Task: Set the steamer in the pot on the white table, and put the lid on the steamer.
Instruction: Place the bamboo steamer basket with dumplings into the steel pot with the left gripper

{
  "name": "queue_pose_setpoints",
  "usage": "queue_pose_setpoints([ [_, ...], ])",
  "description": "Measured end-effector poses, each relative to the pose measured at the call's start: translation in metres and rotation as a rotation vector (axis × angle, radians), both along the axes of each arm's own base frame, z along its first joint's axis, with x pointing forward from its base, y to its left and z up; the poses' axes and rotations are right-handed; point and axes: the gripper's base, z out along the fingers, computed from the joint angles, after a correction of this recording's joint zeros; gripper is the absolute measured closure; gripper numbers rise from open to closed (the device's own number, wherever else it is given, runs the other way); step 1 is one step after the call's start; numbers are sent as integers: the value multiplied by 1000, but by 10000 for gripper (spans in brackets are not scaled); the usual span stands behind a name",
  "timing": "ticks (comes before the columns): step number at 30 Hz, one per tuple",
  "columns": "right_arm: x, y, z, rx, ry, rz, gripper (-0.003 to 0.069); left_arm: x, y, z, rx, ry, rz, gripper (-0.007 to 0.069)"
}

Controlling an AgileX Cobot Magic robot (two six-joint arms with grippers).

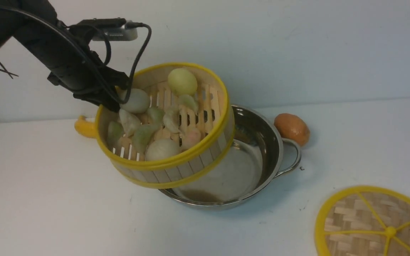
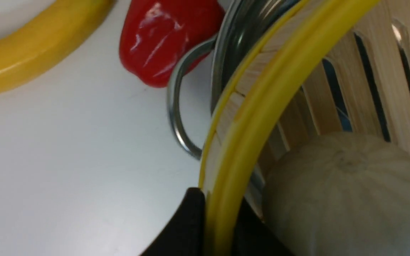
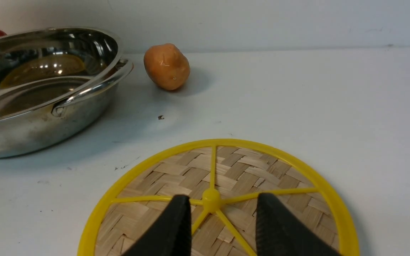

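Note:
The steamer [image 1: 166, 124], a bamboo basket with yellow rims and pale buns and dumplings inside, hangs tilted over the left part of the steel pot [image 1: 258, 149]. My left gripper [image 1: 114, 97] is shut on its far-left rim; in the left wrist view my left gripper [image 2: 219, 227] pinches the yellow rim [image 2: 262, 106] beside a bun [image 2: 347, 192]. The lid [image 1: 376, 224] lies flat on the white table [image 1: 48, 199] at the front right. Short of the lid [image 3: 226, 170] my right gripper [image 3: 223, 197] stands part open, its fingers away from the centre knob [image 3: 211, 195].
An orange-brown potato [image 1: 292, 128] lies just behind the pot's right handle [image 1: 292, 160]. A yellow banana [image 2: 30, 49] and a red pepper [image 2: 162, 39] lie behind the pot's left handle [image 2: 176, 106]. A wall stands close behind the table.

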Motion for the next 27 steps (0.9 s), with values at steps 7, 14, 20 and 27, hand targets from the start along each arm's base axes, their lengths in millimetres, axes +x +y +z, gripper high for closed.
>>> queue_pose_setpoints([
  [7, 0, 0, 0, 0, 0, 0, 418, 4, -16, -9, -5, 21, -18, 586],
  [14, 0, 0, 0, 0, 0, 0, 418, 4, -26, -11, 1, 25, -41, 586],
  [20, 0, 0, 0, 0, 0, 0, 418, 4, -31, -15, 1, 33, -52, 586],
  [27, 0, 0, 0, 0, 0, 0, 418, 18, -41, -35, 4, 62, -61, 586],
])
